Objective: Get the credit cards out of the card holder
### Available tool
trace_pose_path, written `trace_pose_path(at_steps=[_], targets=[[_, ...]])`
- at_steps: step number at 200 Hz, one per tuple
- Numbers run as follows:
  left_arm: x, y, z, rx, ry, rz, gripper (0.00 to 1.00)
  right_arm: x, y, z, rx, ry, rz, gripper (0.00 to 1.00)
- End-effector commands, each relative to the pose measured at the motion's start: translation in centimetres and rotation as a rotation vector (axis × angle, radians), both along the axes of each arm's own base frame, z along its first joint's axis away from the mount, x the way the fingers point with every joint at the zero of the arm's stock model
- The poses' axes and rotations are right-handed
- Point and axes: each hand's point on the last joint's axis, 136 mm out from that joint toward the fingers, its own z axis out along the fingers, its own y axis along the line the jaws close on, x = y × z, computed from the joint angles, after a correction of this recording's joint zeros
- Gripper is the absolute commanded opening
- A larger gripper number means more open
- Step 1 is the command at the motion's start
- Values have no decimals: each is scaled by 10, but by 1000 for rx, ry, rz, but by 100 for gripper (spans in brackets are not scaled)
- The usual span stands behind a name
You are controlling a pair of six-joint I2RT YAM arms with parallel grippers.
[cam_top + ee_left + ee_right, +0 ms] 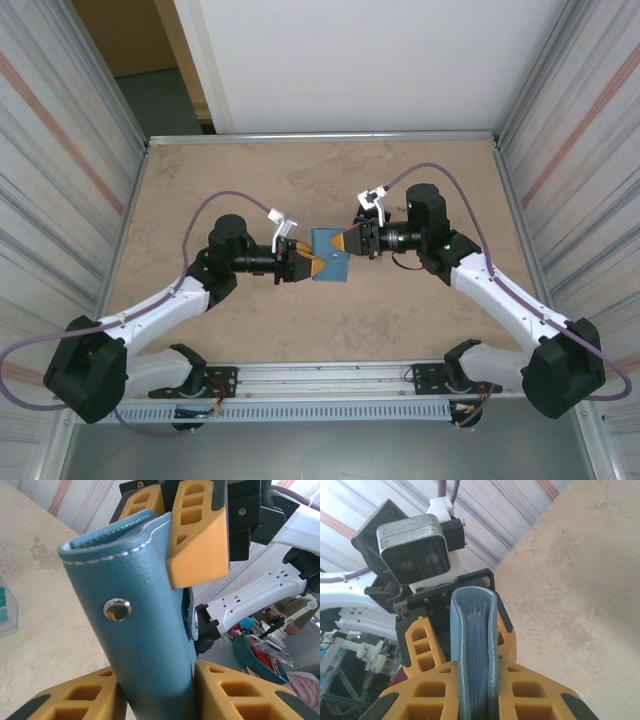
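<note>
Grippers meet nose to nose over the middle of the table (pixel 250 180). Right gripper (pixel 352 242) is clamped on one end of the card holder (pixel 329 258), which is folded shut and sits edge-on between its fingers. Left gripper (pixel 303 264) straddles the opposite end, a finger just beside each face; pinching or not, cannot tell. Card holder looks held off the table between the two. Snap stud (pixel 118 610) on outer face, stitched rim. Inside the fold are thin stacked edges: cards or pocket lips, cannot tell. Handling guess: light, soft grained skin, bulges under squeeze, fair friction. Cards likely stiff, slick, thin. Best hold: one panel near the spine so the other flap swings open; pinch cards by an exposed edge.
</note>
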Motion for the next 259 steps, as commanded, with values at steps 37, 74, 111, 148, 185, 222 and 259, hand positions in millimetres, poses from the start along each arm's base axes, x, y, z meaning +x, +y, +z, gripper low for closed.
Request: trace_pose_path(at_steps=[37,74,111,148,185,222,259], targets=[[-8,-4,5,-9,-27,-45,22,-3,1,25,37,-101,13,0],[0,-3,-1,35,-19,7,2,5,-1,14,-16,-78,-41,3],[7,0,-8,79,-22,63,0,16,-6,3,-81,-63,-119,27],[14,3,-15,115,-38,120,0,30,-16,-9,-175,-50,-236,45],[25,8,-18,137,-55,198,0,43,-30,-17,-258,-42,-383,47],[41,19,-20,161,-78,331,0,49,-43,-27,-354,-26,-541,42],[50,20,-15,167,-92,372,0,41,-37,-28,-382,-50,-608,41]])
